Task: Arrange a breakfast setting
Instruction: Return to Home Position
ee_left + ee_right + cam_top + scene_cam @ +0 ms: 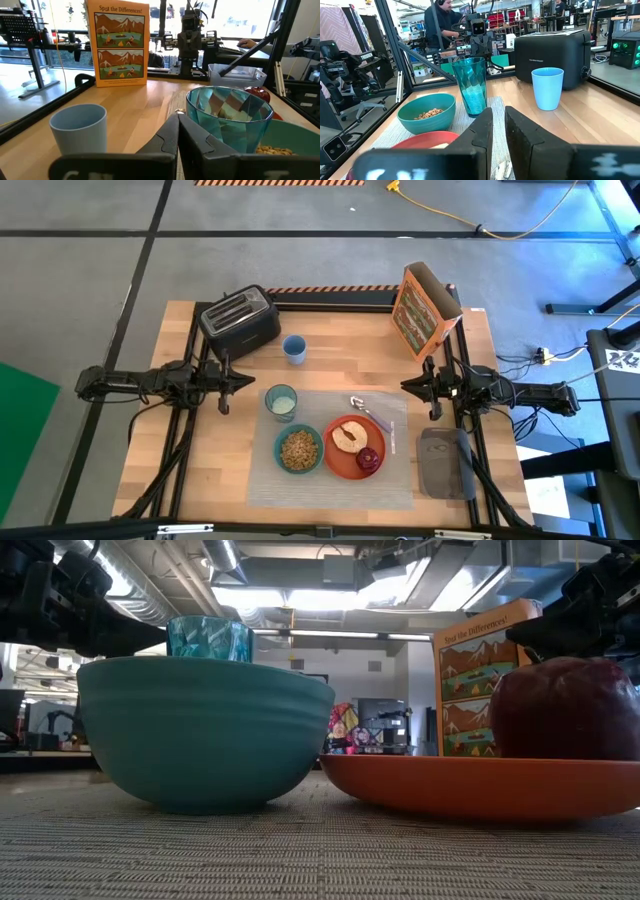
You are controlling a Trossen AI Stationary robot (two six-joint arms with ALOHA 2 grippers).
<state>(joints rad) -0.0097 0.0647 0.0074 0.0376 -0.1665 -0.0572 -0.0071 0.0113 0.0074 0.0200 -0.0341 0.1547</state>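
The grey placemat [330, 480] lies on the wooden table's near middle. On it stand the teal bowl [298, 449] with cereal, the orange-red plate [340, 462] carrying the bagel half [349, 436] and the dark-red apple [369, 459], the greenish glass [281, 402] and the metal spoon [365, 409]. My left gripper [240, 380] hovers left of the glass, shut and empty. My right gripper [410, 385] hovers right of the spoon, slightly open and empty. The left wrist view shows the glass [229, 116]. The right wrist view shows the bowl [426, 114].
A black toaster [238, 320] stands at the far left, a light blue cup [294, 348] beside it, and an orange cardboard box [425, 308] upright at the far right. A grey plastic bin [445, 463] lies right of the placemat. A person shows beyond the table [442, 20].
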